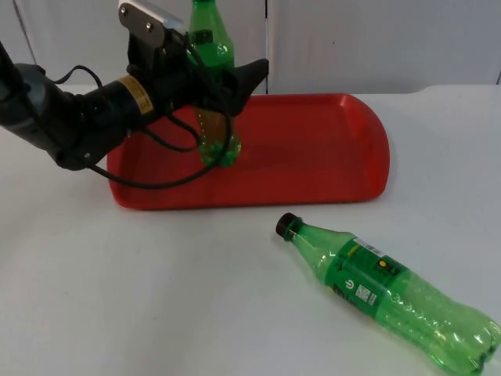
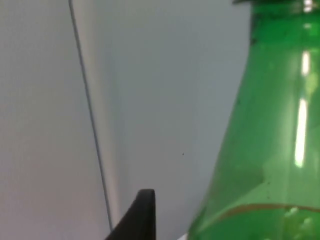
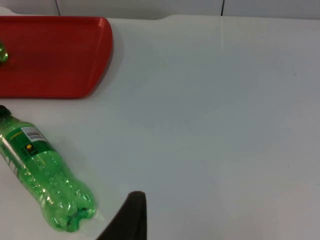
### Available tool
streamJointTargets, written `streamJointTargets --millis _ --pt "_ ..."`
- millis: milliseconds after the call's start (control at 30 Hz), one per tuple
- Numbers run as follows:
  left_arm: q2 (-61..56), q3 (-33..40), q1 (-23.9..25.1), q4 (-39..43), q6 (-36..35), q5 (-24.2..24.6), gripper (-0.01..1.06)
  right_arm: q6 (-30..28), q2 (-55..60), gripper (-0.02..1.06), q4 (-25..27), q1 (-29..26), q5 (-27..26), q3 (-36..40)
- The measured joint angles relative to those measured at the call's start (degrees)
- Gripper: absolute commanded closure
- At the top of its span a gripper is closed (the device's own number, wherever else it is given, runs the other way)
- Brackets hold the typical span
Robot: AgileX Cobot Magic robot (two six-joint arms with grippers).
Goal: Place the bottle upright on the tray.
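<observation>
A green plastic bottle (image 1: 210,39) stands upright on the left part of the red tray (image 1: 313,149). My left gripper (image 1: 235,88) reaches in from the left at the bottle's mid-height, with the bottle between its open fingers. In the left wrist view a gap shows between the black fingertip (image 2: 140,215) and the bottle's green wall (image 2: 270,150). A second green bottle (image 1: 383,290) with a black cap lies on its side on the table in front of the tray. My right gripper (image 3: 131,220) hovers over the table beside this lying bottle (image 3: 42,172).
The tray's right half (image 3: 50,55) is bare red plastic. White table surface spreads around the lying bottle and to the tray's right. The grey partition wall rises directly behind the tray.
</observation>
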Motion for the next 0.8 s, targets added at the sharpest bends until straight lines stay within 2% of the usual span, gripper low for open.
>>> streamJointTargets --millis 100,200,333,533,800 --pt "0.0 0.0 0.7 1.9 -1.2 0.0 0.00 0.0 0.0 0.00 0.0 0.0 0.0 0.0" --pt "0.0 0.0 2.3 9.4 -2.4 -2.2 0.00 0.0 0.0 0.00 0.0 0.0 0.0 0.0" --pt "0.0 0.0 4.2 15.0 -5.3 -3.8 0.00 0.0 0.0 0.00 0.0 0.0 0.0 0.0" --pt "0.0 0.0 6.2 17.3 -9.1 -4.2 0.00 0.0 0.0 0.00 0.0 0.0 0.0 0.0" --pt "0.0 0.0 6.5 18.8 -10.2 -4.2 0.00 0.0 0.0 0.00 0.0 0.0 0.0 0.0"
